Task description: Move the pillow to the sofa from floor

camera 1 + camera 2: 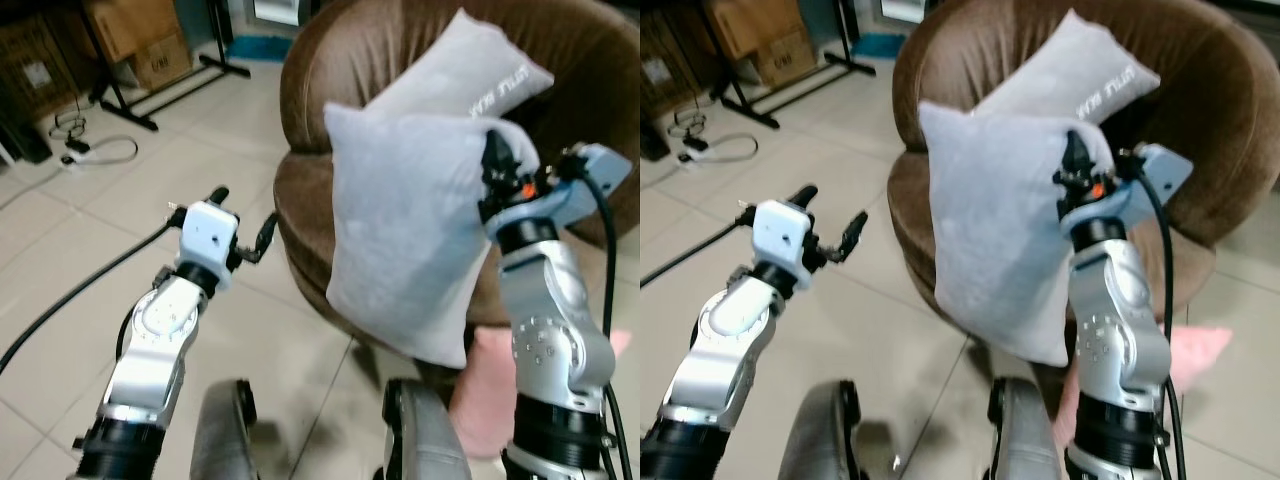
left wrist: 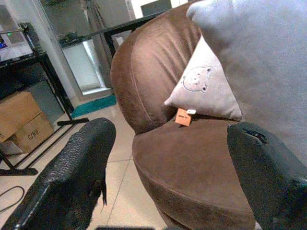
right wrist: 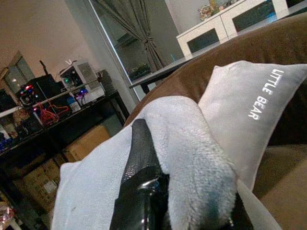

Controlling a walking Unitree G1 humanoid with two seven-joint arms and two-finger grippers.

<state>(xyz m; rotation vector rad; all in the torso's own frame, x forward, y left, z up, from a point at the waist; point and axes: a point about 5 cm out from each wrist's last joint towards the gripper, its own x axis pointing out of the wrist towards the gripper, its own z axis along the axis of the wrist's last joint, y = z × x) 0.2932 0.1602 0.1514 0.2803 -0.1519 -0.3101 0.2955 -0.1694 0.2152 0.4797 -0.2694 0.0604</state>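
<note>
A pale grey pillow (image 1: pixel 410 230) hangs in the air in front of the brown round sofa (image 1: pixel 310 200). My right gripper (image 1: pixel 497 155) is shut on the pillow's upper right corner, with plush bunched around one black finger (image 3: pixel 139 158). A second grey pillow (image 1: pixel 470 80) printed "LITTLE BEAR" leans against the sofa back. My left gripper (image 1: pixel 243 222) stands open over the floor to the left of the sofa, nothing between its fingers (image 2: pixel 72 172).
Pink cloth (image 1: pixel 490 390) lies on the tiled floor by the sofa's front right. Cardboard boxes (image 1: pixel 135 35), a black stand's feet (image 1: pixel 160 95) and cables with a power strip (image 1: pixel 85 150) are at the far left. A black cable (image 1: pixel 80 290) trails across the floor.
</note>
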